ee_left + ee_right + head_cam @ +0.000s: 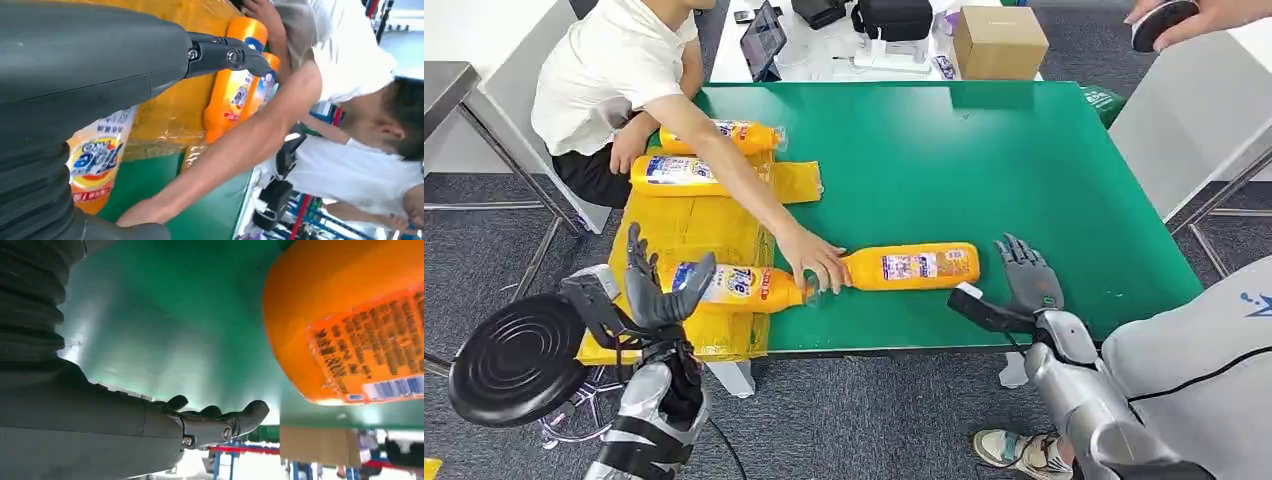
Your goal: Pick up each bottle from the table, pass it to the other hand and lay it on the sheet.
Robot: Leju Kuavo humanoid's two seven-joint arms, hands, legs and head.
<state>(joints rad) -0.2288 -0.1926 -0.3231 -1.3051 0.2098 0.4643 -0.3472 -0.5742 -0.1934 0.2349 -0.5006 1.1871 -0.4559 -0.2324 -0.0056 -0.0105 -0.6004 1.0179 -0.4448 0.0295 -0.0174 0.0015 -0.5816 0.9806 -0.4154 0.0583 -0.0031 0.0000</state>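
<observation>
The left robot hand (652, 290) was over the near edge of the yellow sheet (699, 232), fingers spread wide, holding nothing. A bottle (729, 286) lay on the sheet right by it. The right robot hand (1028, 276) was wide too, empty, just beside the bottom of another bottle (914, 267) lying on the green bench (984, 160). A person's hand (814, 262) touched that bottle's neck. Two more bottles (684, 172) lay at the sheet's far end.

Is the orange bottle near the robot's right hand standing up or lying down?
Lying down. The orange bottle rests on its side on the green table, and a person's hand holds its neck end.
</observation>
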